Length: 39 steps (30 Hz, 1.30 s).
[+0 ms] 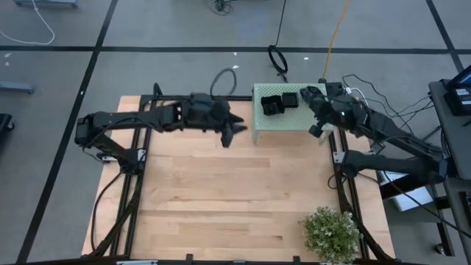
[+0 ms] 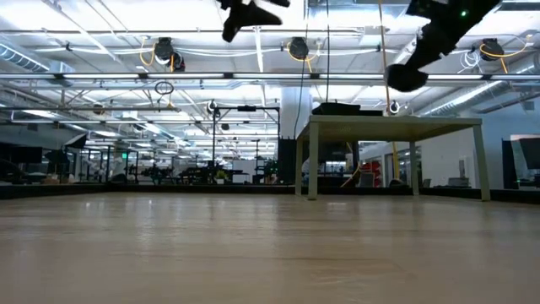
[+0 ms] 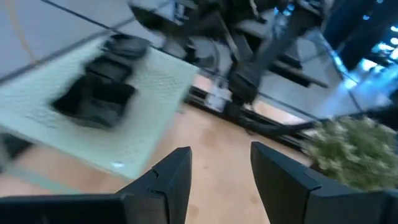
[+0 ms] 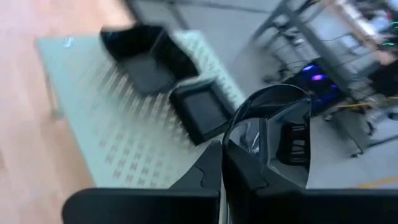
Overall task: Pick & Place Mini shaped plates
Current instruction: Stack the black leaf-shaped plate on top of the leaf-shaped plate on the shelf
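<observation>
A pale green perforated stand (image 1: 294, 124) sits at the table's far edge. On its top rest a stack of glossy black mini plates (image 1: 272, 104) (image 4: 143, 56) and one square plate (image 1: 291, 99) (image 4: 202, 112). My right gripper (image 1: 309, 94) (image 4: 224, 165) hovers above the stand's right end, shut on another glossy black plate (image 4: 270, 127). My left gripper (image 1: 235, 132) (image 3: 221, 177) hangs open in the air just left of the stand, with nothing between its fingers. In the low view both grippers (image 2: 249, 17) (image 2: 409, 72) are high above the table. My right gripper pinches the plate's lower edge (image 4: 239, 155) between its two fingers. Both fingers show, with the plate between them. The fingers slant slightly down from the table's right side. The plate stands on edge past the fingertips, lifted clear of the stand.
A small green bushy plant (image 1: 331, 232) (image 3: 354, 149) stands at the table's near right corner. Bare wood (image 1: 228, 191) lies between the stand and the near edge. Black frame rails (image 1: 342, 177) run along the table's sides, and cables lie on the floor beyond the far edge.
</observation>
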{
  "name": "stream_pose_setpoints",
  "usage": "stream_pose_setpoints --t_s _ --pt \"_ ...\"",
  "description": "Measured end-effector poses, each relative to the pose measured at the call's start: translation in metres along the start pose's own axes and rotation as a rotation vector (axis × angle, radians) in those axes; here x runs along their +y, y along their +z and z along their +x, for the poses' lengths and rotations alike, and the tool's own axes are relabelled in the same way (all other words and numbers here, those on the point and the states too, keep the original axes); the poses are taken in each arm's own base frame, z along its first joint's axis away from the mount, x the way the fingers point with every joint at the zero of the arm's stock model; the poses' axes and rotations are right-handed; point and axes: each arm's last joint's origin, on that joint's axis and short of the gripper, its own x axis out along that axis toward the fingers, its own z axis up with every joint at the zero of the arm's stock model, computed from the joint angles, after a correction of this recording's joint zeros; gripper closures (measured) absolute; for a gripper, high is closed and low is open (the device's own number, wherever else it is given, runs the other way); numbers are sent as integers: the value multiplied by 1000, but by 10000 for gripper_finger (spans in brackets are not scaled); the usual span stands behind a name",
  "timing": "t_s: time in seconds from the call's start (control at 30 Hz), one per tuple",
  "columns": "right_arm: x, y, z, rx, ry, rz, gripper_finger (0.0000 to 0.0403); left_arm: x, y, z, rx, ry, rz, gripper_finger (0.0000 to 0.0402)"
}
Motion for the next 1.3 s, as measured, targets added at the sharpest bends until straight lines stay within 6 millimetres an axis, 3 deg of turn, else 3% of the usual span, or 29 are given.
stream_pose_setpoints --t_s 0.1,0.37,0.6,1.3 --pt "-5 -2 10 26 50 -75 403 14 11 -12 -41 40 13 231" --pt "-23 -5 42 144 -19 -175 403 34 28 -35 -114 106 78 231" --pt "-33 -14 63 254 -20 -299 403 44 33 -37 -140 138 89 231" --pt "-39 -19 69 303 15 -564 403 60 40 -42 -202 269 77 231"
